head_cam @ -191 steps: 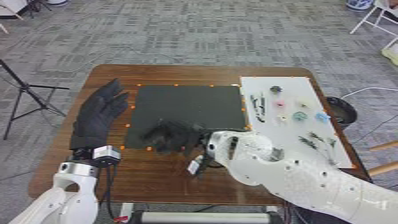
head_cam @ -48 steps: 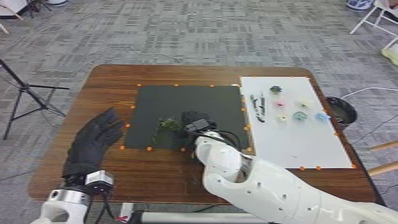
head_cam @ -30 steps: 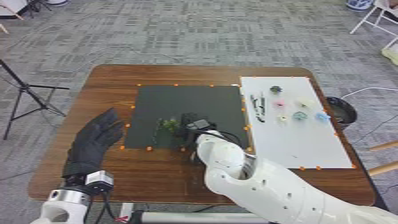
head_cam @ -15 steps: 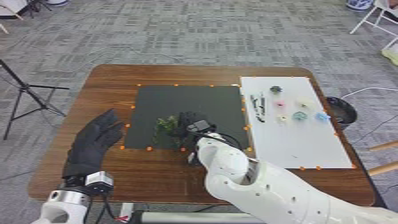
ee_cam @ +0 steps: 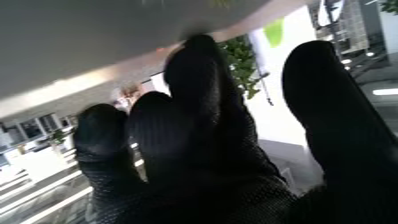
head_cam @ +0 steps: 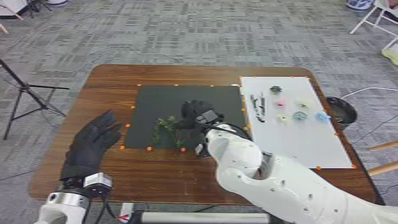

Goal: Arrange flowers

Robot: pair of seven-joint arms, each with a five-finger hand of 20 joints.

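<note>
Sprigs of greenery (head_cam: 166, 125), leafy, several: we find these lying on the black mat (head_cam: 173, 97), just left of the frame's centre. Right hand (head_cam: 193, 109), black-gloved: located near the centre of the frame, over the mat and just right of the sprigs. In the right wrist view we note its fingers (ee_cam: 191, 80) extended with a slight bend and its thumb (ee_cam: 315, 75) set well apart; nothing is held. Leafy green (ee_cam: 238, 62) shows between a finger and the thumb, though we cannot tell its distance. Left hand (head_cam: 91, 142), black-gloved: at the lower left of the frame, near the mat's left side, fingers extended and together, holding nothing.

Flower heads, on the white sheet (head_cam: 311, 145) at the right of the frame: one dark green (head_cam: 276, 89), one pink (head_cam: 280, 104), one cream (head_cam: 305, 104), one pale yellow (head_cam: 283, 119), one pale teal (head_cam: 299, 116), one blue (head_cam: 322, 116). Slender black item (head_cam: 258, 107): near the sheet's left edge, its kind unclear to us. Table (head_cam: 142, 172), brown wood: beneath mat and sheet alike.
</note>
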